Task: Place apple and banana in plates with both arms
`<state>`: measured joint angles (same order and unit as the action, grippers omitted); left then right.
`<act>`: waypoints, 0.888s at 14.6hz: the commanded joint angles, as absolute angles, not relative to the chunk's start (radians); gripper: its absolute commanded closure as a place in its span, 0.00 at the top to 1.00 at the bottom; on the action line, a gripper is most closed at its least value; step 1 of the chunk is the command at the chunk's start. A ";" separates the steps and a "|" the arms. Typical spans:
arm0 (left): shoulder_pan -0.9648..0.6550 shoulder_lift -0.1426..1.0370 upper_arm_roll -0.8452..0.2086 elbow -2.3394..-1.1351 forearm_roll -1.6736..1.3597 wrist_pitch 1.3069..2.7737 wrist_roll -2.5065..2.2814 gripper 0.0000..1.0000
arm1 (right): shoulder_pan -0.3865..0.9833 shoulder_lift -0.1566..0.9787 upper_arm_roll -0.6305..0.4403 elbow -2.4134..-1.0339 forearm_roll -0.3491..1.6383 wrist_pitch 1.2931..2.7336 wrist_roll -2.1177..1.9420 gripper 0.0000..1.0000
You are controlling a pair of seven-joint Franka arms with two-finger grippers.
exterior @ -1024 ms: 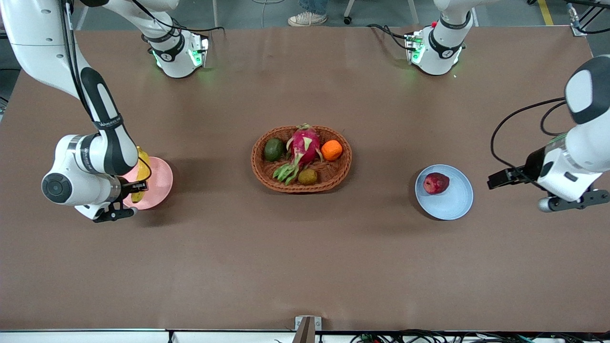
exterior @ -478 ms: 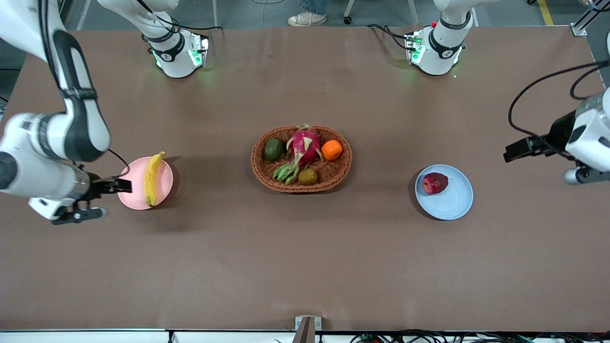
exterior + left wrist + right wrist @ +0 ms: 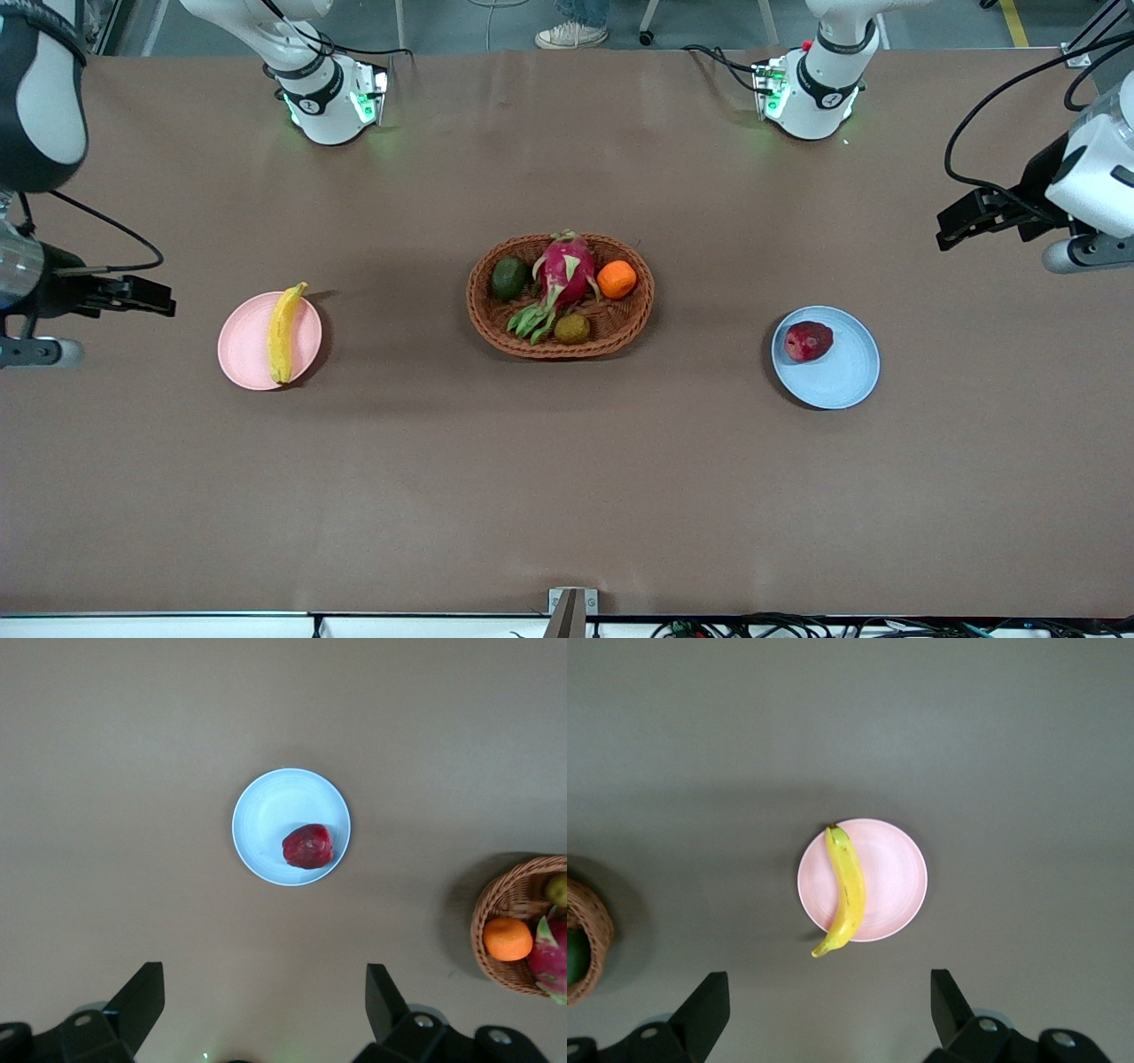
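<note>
The yellow banana lies on the pale pink plate toward the right arm's end of the table. The dark-red apple sits on the pale blue plate toward the left arm's end. My right gripper is open and empty, up in the air over the table edge beside the pink plate. Its wrist view shows the banana on the plate past the gripper. My left gripper is open and empty, raised beside the blue plate. Its wrist view shows the apple, the plate and the gripper.
An oval brown wicker basket stands mid-table, between the plates. It holds a magenta dragon fruit, an orange, a green avocado and a small brown fruit. The arm bases stand along the table's farthest edge.
Both arms have risen and drawn outward, away from the plates toward the table's ends. The right arm no longer covers the pink plate and banana. The banana has shifted a little toward the basket on its plate; the other fruit has not moved.
</note>
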<state>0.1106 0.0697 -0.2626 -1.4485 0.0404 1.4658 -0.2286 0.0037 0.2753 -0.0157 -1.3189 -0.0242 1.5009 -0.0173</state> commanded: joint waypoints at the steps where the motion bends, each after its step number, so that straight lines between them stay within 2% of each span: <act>1: -0.012 0.005 -0.134 -1.528 0.034 1.491 -0.206 1.00 | -0.005 0.302 -0.026 -1.211 -0.034 1.488 -0.003 1.00; 5: -0.026 -0.017 -0.123 -1.548 0.025 1.486 -0.199 1.00 | -0.017 0.256 -0.035 -1.206 -0.032 1.505 -0.003 1.00; 10: -0.021 -0.020 -0.127 -1.551 -0.002 1.489 -0.157 1.00 | -0.067 0.102 -0.008 -1.419 -0.023 1.652 -0.029 1.00; 13: -0.023 -0.020 -0.127 -1.552 -0.002 1.489 -0.127 1.00 | -0.094 0.055 0.012 -1.474 -0.025 1.666 -0.043 1.00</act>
<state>-0.0246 0.0068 -0.1292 -1.5242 0.0124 1.4710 -0.1538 -0.0632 0.1304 -0.0197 -1.3781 -0.0247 1.6411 -0.0302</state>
